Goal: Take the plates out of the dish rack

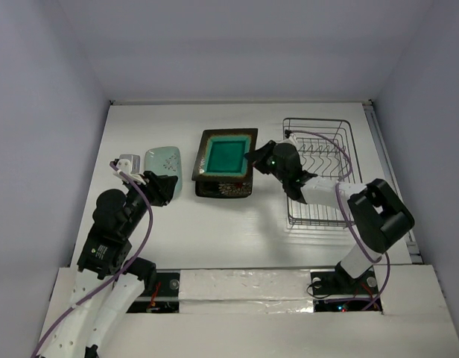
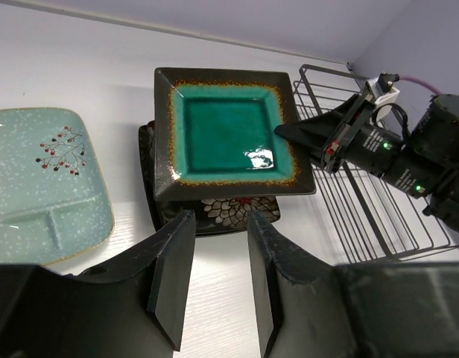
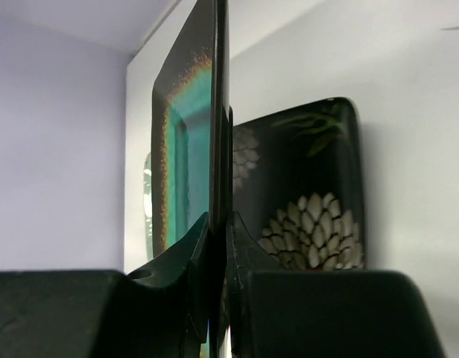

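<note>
The dark brown-rimmed plate with a teal centre [image 1: 226, 154] [image 2: 229, 134] hangs level just over a black flower-patterned plate [image 1: 223, 188] [image 2: 231, 213] [image 3: 311, 194] lying on the table. My right gripper [image 1: 253, 156] [image 2: 287, 133] [image 3: 218, 220] is shut on the teal plate's right rim; the right wrist view shows that plate [image 3: 186, 127] edge-on between the fingers. The pale mint plate [image 1: 162, 162] [image 2: 43, 179] lies flat to the left. My left gripper [image 1: 167, 189] [image 2: 220, 218] stands open over bare table beside the mint plate, holding nothing. The wire dish rack [image 1: 317, 159] [image 2: 378, 224] sits at the right, no plate visible in it.
White walls close in the table on the left, back and right. The right arm reaches across the rack's left side. The left arm's elbow is near the front left of the table.
</note>
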`<state>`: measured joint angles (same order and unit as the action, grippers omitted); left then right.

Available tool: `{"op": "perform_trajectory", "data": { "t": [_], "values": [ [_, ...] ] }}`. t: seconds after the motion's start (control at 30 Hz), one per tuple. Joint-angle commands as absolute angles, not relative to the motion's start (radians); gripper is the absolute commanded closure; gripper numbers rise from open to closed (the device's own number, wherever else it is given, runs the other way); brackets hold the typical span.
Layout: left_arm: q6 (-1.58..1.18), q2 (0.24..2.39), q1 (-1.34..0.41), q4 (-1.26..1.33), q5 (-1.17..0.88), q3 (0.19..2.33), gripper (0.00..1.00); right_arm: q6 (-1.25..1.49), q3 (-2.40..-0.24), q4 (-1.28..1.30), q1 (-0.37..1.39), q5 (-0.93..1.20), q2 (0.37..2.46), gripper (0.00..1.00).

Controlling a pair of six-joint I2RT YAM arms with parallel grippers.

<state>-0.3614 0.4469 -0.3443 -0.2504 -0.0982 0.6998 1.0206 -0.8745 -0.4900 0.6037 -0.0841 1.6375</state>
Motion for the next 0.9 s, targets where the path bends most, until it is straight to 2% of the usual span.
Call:
{"op": "perform_trajectory", "data": {
  "t": [0.0,0.43,0.47,0.5,0.57,0.6,0.67,0.8,0.87],
  "values": [
    [-0.365,0.445,-0.336,-0.195,-0.114,0.692,0.69,1.129,-0.87,-0.845,0.612,-0.12,1.617,1.0],
    [-0.365,0.445,-0.336,-0.193,-0.118,0.692,0.68,1.16,-0.781,-0.891,0.621,-0.058,1.715,0.99],
    [-0.365,0.445,-0.336,-0.193,-0.12,0.692,0.68,1.158,-0.778,-0.891,0.621,-0.058,1.718,0.94],
    [-0.365,0.443,-0.336,-0.193,-0.12,0.692,0.68,1.152,-0.779,-0.858,0.621,-0.046,1.721,0.82],
    [-0.365,0.445,-0.336,-0.192,-0.123,0.692,0.68,1.126,-0.798,-0.807,0.621,-0.038,1.727,0.71],
    [-0.365,0.445,-0.336,-0.19,-0.123,0.692,0.68,1.12,-0.802,-0.758,0.621,-0.034,1.729,0.59],
    [-0.364,0.445,-0.336,-0.19,-0.123,0.692,0.68,1.079,-0.83,-0.691,0.621,-0.044,1.726,0.47],
    [-0.365,0.44,-0.327,-0.19,-0.123,0.692,0.68,0.977,-0.905,-0.457,0.621,-0.054,1.715,0.15],
    [-0.365,0.44,-0.327,-0.192,-0.123,0.692,0.68,0.904,-0.966,-0.378,0.621,-0.063,1.715,0.09]
  ]
}}
